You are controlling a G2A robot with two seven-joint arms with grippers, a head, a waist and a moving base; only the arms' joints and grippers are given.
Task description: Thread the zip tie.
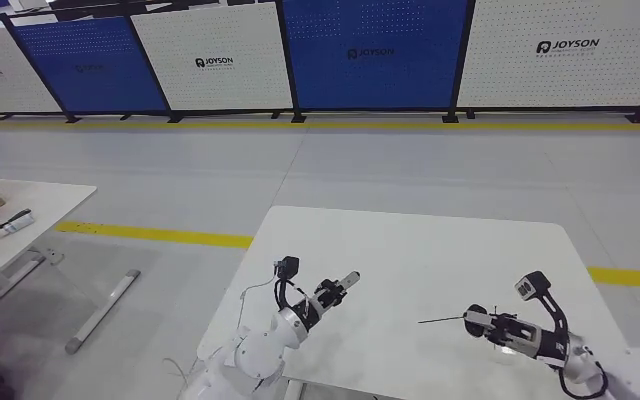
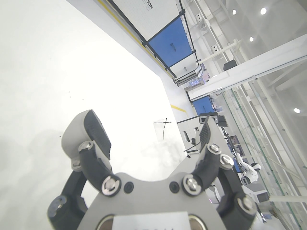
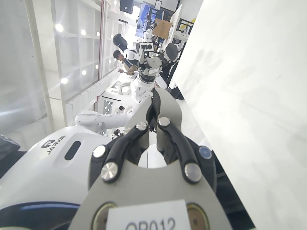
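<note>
- The right gripper (image 1: 468, 319) is seen closed on the zip tie (image 1: 440, 320), which is pointed toward the left gripper (image 2: 151, 120);
- the left gripper's fingers are spread apart over the table (image 1: 420, 250).

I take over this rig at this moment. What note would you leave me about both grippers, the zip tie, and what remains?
Left gripper: open, empty, over the table.
Right gripper: shut on the zip tie, over the table's right side. The tie sticks out straight toward the left gripper and does not touch it.
Done: the tie is gripped.
Left: the threading itself; the tie forms no loop yet.
</note>
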